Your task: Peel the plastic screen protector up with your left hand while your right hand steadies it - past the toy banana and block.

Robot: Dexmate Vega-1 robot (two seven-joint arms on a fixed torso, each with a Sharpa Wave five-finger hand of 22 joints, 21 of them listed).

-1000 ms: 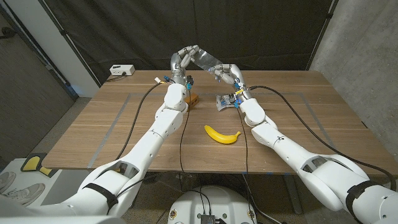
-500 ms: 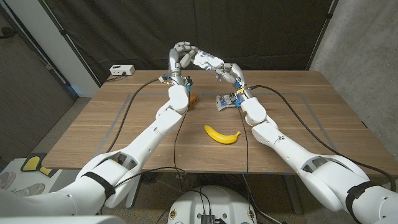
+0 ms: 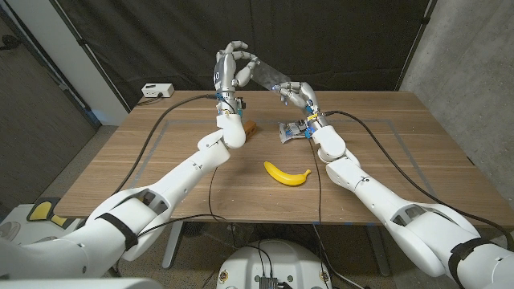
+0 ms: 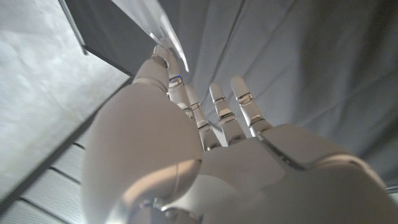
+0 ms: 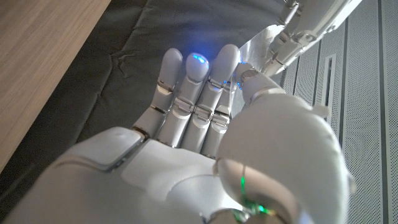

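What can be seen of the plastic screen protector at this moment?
The screen protector is a thin, clear, glossy sheet, seen against the dark curtain at the table's far side. It is held in the air, well above the wood, slanting down from the left hand to the right hand. Each hand grips one end. In the left wrist view its shiny edge sits at the fingertips. Whether any layer has separated cannot be told.
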